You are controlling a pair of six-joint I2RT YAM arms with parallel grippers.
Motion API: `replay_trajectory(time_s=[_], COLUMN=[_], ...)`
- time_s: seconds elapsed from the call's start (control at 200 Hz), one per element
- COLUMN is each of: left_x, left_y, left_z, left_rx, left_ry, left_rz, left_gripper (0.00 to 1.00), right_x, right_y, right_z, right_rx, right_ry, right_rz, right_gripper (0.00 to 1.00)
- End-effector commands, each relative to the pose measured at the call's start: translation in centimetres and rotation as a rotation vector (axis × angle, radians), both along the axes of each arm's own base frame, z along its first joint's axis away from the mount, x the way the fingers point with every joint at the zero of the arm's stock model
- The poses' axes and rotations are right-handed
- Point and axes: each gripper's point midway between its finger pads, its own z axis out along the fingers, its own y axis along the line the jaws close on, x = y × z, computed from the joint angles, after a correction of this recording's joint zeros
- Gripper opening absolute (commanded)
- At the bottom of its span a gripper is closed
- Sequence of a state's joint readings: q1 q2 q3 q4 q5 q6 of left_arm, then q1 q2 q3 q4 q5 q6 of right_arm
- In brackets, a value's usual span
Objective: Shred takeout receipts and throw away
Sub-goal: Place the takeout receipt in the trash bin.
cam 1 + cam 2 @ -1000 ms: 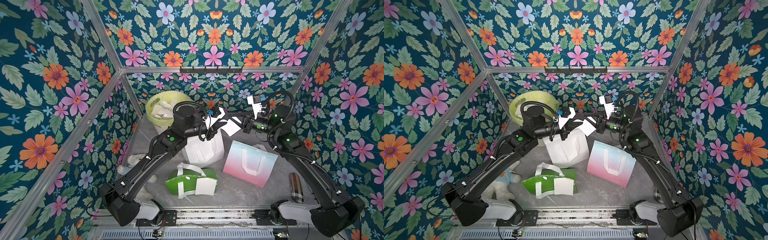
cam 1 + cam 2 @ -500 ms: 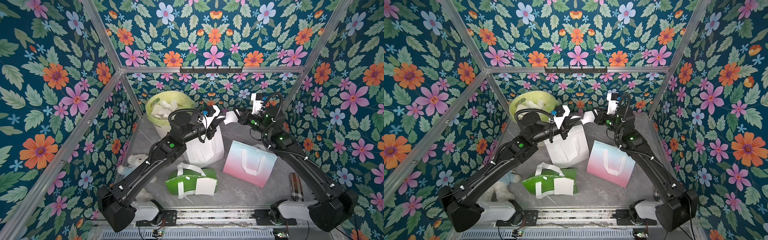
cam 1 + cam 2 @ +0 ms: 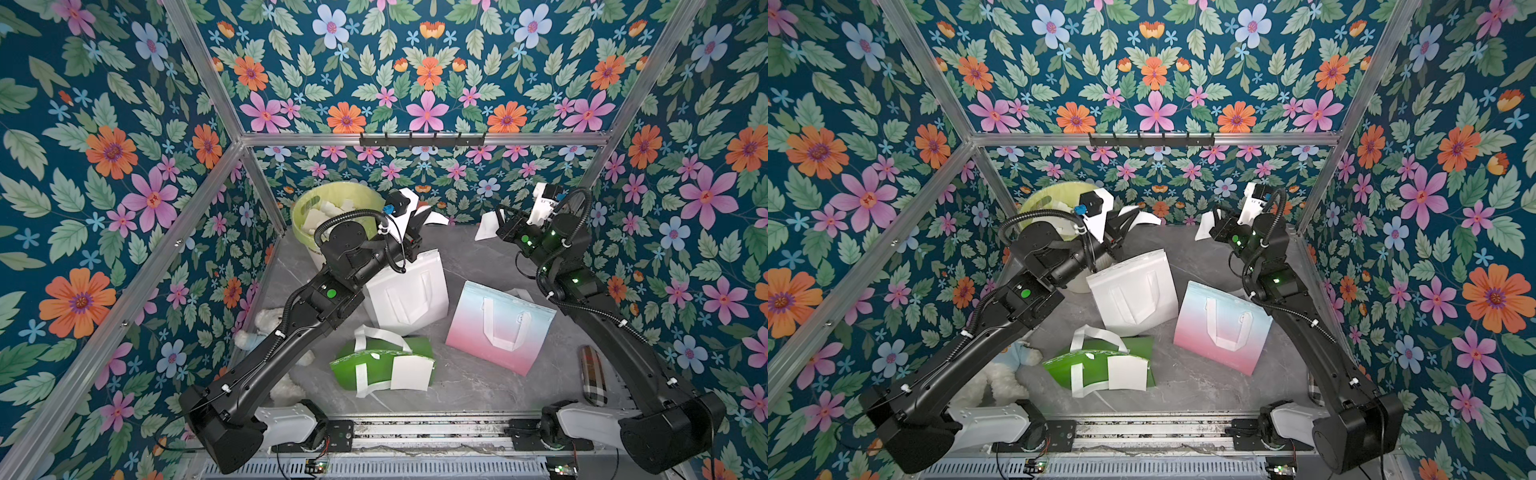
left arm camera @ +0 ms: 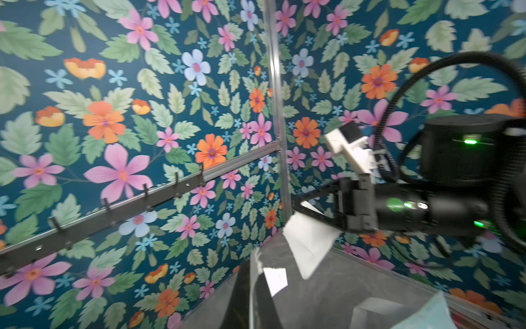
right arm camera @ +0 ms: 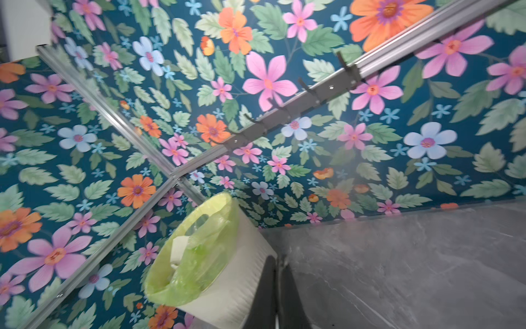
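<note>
A takeout receipt is torn in two. My left gripper [image 3: 423, 217], raised beside the bin [image 3: 332, 208], is shut on one white piece [image 3: 437, 217]; its thin edge shows between the jaws in the left wrist view [image 4: 256, 284]. Across the back of the table, my right gripper [image 3: 500, 217] is shut on the other white piece [image 3: 485, 227], which hangs from it in the left wrist view [image 4: 307, 245]. Its jaws [image 5: 277, 284] are very slightly apart. Another receipt [image 3: 409, 374] lies flat on the green bag [image 3: 365, 363]. The bin's green liner [image 5: 199, 256] holds several white scraps.
A white tote bag [image 3: 409, 291] stands below the left gripper. A pink-and-blue bag [image 3: 498, 328] lies to its right. A white plush toy [image 3: 266, 324] sits under the left arm and a plaid case [image 3: 592, 374] by the right arm. A hook rail [image 3: 422, 139] crosses the back wall.
The two grippers held one sheet close together; they have pulled apart, each keeping a piece. The left one went toward the bin and the right one toward the right wall.
</note>
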State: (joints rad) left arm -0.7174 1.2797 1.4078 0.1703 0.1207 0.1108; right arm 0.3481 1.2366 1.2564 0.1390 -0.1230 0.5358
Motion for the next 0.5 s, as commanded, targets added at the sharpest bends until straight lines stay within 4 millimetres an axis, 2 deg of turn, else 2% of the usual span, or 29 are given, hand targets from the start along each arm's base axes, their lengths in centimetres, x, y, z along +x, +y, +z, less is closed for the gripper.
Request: replay_trajectory(time_s=[0.0, 0.11, 0.22, 0.36, 0.42, 0.43, 0.445, 0.495], left_x=[4.1, 8.3, 12.3, 15.8, 17.0, 17.2, 17.5, 18.3], left_y=[4.5, 9.0, 13.0, 18.3, 19.7, 20.1, 20.4, 21.4], left_z=[0.9, 0.7, -1.5, -4.5, -6.0, -6.2, -6.7, -8.1], left_rx=[-0.096, -0.189, -0.251, -0.361, -0.38, -0.383, -0.386, -0.393], left_ry=[0.053, 0.125, 0.221, 0.325, 0.36, 0.365, 0.374, 0.405], left_rz=[0.222, 0.332, 0.434, 0.509, 0.532, 0.541, 0.553, 0.573], left_gripper=[0.0, 0.0, 0.0, 0.0, 0.0, 0.0, 0.0, 0.0], right_x=[-1.5, -1.3, -0.6, 1.6, 2.2, 3.0, 3.4, 4.0], right_y=[2.5, 5.5, 9.2, 13.4, 15.1, 15.9, 16.5, 18.0], right_z=[3.8, 5.5, 6.4, 6.7, 7.1, 6.1, 5.8, 5.7], right_rx=[-0.048, -0.01, -0.004, 0.033, 0.04, 0.031, 0.028, 0.027], right_ry=[-0.162, -0.212, -0.245, -0.251, -0.262, -0.247, -0.242, -0.243], right_rz=[0.047, 0.123, 0.183, 0.244, 0.263, 0.267, 0.272, 0.283], right_gripper=[0.0, 0.0, 0.0, 0.0, 0.0, 0.0, 0.0, 0.0])
